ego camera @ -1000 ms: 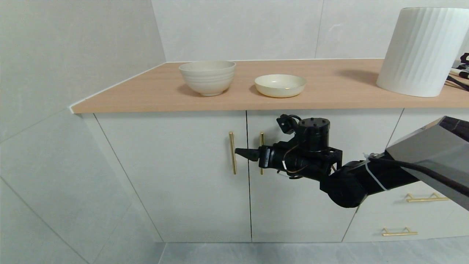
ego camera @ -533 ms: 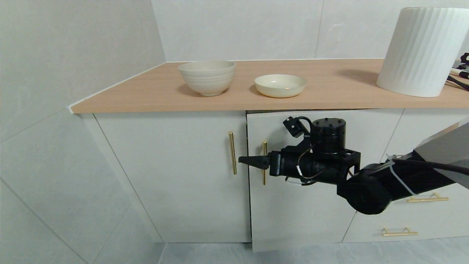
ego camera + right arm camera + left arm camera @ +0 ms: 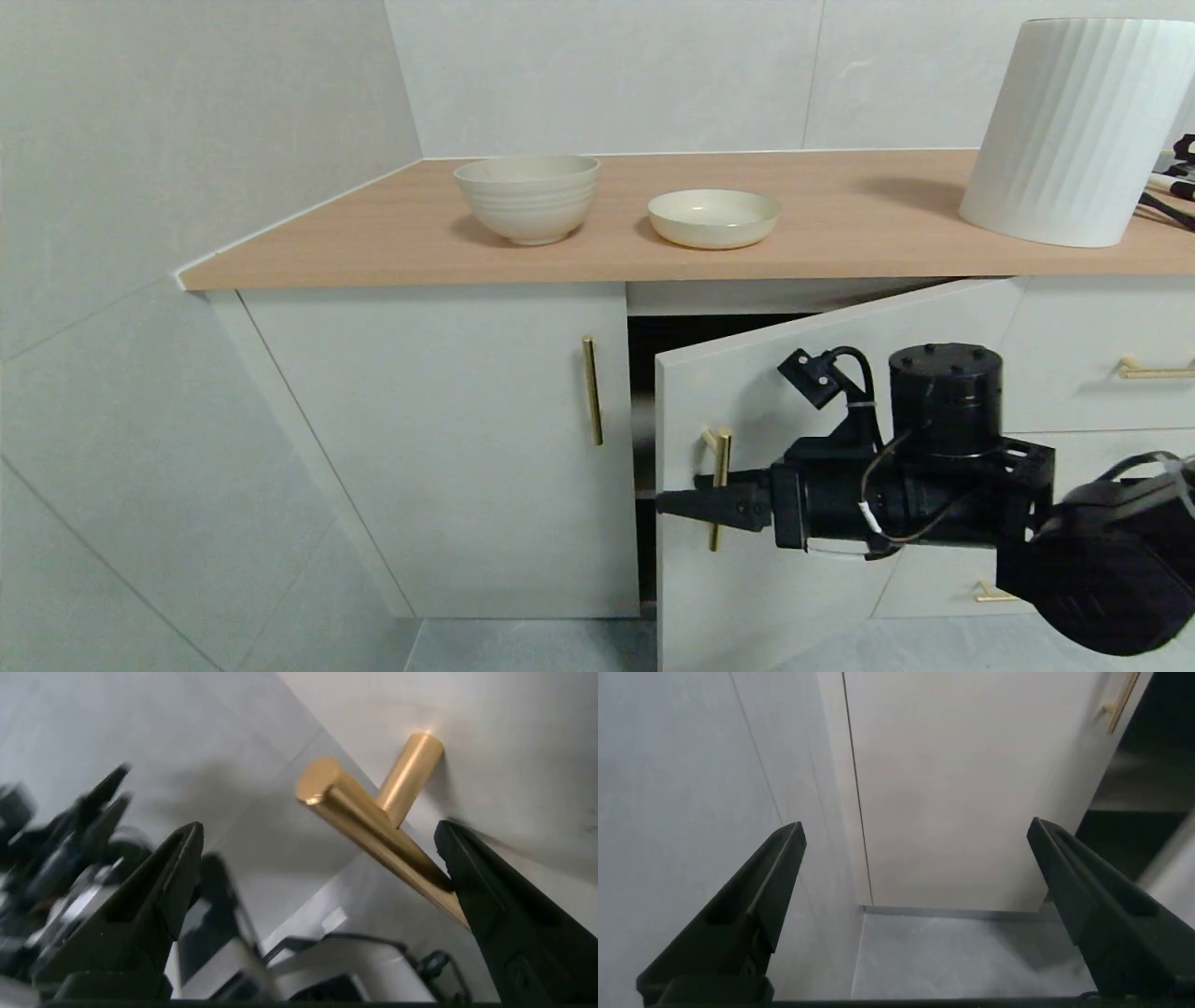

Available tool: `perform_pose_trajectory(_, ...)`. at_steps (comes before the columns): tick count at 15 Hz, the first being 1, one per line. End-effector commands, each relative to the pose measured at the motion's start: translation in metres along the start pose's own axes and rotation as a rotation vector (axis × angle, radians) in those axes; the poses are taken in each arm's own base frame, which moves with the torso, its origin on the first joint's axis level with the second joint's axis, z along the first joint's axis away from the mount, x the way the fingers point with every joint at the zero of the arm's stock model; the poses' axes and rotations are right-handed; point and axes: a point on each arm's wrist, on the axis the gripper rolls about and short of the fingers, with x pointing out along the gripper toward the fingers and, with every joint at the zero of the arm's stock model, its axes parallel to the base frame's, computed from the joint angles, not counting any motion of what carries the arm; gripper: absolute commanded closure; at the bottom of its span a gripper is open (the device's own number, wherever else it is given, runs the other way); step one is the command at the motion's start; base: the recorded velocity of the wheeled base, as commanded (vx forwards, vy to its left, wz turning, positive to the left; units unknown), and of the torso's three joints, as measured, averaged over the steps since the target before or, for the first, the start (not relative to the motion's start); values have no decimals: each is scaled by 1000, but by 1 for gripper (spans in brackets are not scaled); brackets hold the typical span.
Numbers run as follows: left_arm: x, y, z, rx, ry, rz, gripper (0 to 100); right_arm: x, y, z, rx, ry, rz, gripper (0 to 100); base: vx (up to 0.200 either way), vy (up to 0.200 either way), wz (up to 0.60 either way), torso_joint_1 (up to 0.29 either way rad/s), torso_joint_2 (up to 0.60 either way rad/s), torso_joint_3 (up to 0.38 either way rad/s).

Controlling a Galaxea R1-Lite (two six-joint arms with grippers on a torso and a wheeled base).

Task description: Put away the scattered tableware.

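The tableware I'm after sits up on the tabletop (image 3: 840,233): a deep ribbed bowl (image 3: 527,198) toward my left and a shallow dish (image 3: 714,217) beside it to the right, apart from each other, both upright and untouched. Neither has gone anywhere yet.

Below them, the right-hand cabinet door (image 3: 840,345) stands partly open with a dark interior showing in the gap. Its gold handle (image 3: 719,474) is a vertical bar, and my right end effector (image 3: 667,504) is at it, pointing leftward across the door face. In the right wrist view the fingers (image 3: 140,915) are spread wide with the bar between them, close against one finger, hooked rather than pinched.

What matters for the next move: both dishes lie well above this end effector and the bowl also to its left, so I judge it must let go of the handle and rise over the tabletop's edge. The dish looks the nearer of the two for this arm.

My left end effector (image 3: 915,840) is spread too, holding nothing, and hangs low facing the closed left door (image 3: 439,448) and the floor.

A tall white ribbed container (image 3: 1074,131) stands far right on the tabletop.
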Motion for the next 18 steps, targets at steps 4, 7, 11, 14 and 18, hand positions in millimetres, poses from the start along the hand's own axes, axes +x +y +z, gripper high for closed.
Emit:
perform_pose_trajectory(4, -11, -1, 57, 14, -88, -95, 0, -31, 22, -9, -29, -26, 32, 0, 0, 0, 0, 0, 0, 0)
perform_pose_trajectory(7, 23, -7, 124, 18, 39, -287, 0, -35, 24, -12, -26, -23, 30, 0, 0, 0, 0, 0, 0, 0)
perform_pose_trajectory(11, 129, -23, 169, -28, 292, -551, 0, -41, 25, -20, -16, -10, 23, 0, 0, 0, 0, 0, 0, 0)
perform_pose_trajectory(14, 176, -61, 153, -65, 396, -736, 0, -46, 29, -21, -19, -14, 26, 0, 0, 0, 0, 0, 0, 0)
perform_pose_trajectory(18, 183, -121, 141, -189, 427, -988, 100, -45, 27, -24, -12, -4, 21, 0, 0, 0, 0, 0, 0, 0)
